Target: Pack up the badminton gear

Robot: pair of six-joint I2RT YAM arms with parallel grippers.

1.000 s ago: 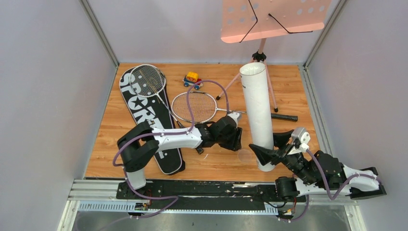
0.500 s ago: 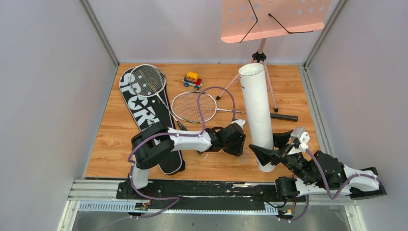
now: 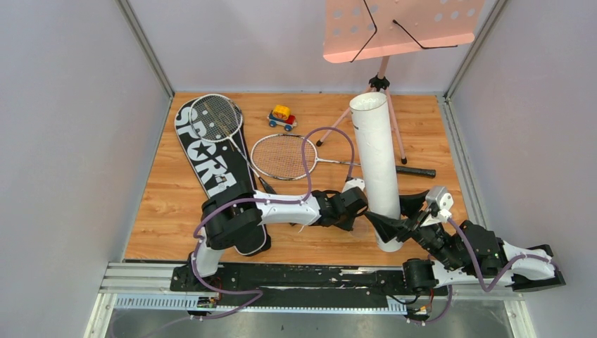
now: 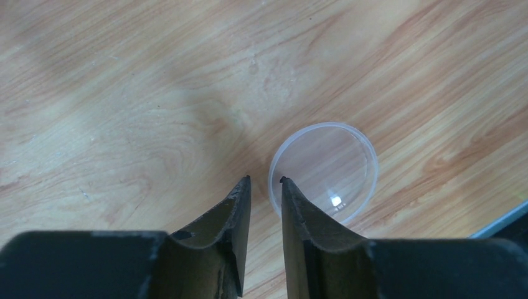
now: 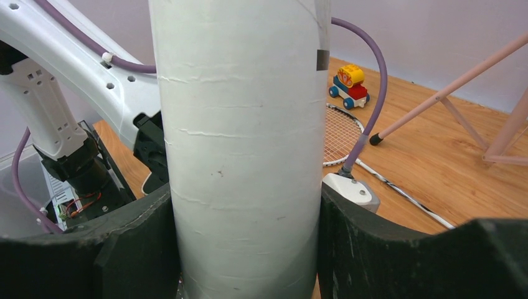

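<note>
Right jaws clamp upright white tube (image 5: 243, 156) — left jaws narrow, at clear lid (image 4: 327, 165).

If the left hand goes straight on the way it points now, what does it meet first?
Probably the rim of the clear lid, flat on the table, just ahead of the left hand; depth is unclear.

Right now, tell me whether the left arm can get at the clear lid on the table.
Probably yes: the left gripper sits at the rim of the clear lid, jaws slightly apart, nothing between. The white tube, in the right gripper, stands aside.
</note>
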